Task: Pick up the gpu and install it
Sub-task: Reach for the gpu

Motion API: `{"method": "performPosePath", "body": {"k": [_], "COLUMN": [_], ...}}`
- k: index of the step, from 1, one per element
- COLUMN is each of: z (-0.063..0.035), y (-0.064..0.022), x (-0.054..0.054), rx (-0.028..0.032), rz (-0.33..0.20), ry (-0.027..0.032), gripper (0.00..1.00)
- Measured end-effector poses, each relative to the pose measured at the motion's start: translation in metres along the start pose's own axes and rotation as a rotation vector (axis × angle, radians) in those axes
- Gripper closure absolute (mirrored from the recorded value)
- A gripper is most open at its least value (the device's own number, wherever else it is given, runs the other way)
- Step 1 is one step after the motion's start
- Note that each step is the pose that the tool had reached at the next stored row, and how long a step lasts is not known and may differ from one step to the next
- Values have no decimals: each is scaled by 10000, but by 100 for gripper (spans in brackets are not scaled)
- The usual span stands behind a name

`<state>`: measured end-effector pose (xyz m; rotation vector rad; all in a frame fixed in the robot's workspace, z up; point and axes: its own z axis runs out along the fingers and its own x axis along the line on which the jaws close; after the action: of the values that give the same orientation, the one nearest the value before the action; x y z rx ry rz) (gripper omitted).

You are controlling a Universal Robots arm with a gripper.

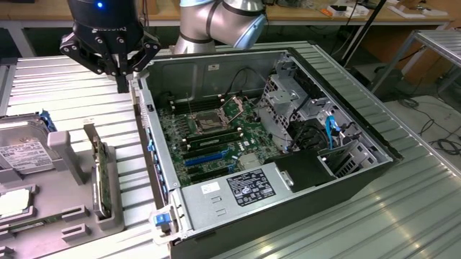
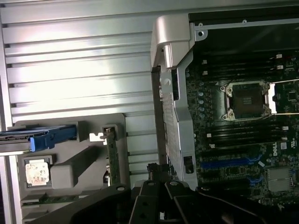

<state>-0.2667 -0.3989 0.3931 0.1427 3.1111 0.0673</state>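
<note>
Hand (image 1: 121, 80) closed, empty, hovered over counter (image 1: 65, 81) beside open computer case (image 1: 288, 216). Gpu (image 1: 101, 172) stood on edge in grey holder (image 1: 72, 178), untouched. Likely light, stiff, fragile (bare circuitry); grip top edge, not components

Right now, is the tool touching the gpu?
Apart. The exterior view shows the tool raised beside the case corner, a plain gap away from the gpu, which stands on edge in its gray holder.

gpu (image 1: 101, 175), thin green card; standing on edge in grey holder (image 1: 70, 186)
</note>
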Motion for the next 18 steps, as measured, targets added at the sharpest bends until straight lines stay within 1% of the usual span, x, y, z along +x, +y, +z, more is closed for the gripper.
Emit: {"method": "performPosePath", "body": {"k": [5,15,18], "z": [-2,-5,-7], "y": [-7,-17,-22], "x": [74,190,244], "rx": [0,0,0], "rz": [9,20,24], "ry": [-1,-1,-1], "gripper": [89,89,89]}}
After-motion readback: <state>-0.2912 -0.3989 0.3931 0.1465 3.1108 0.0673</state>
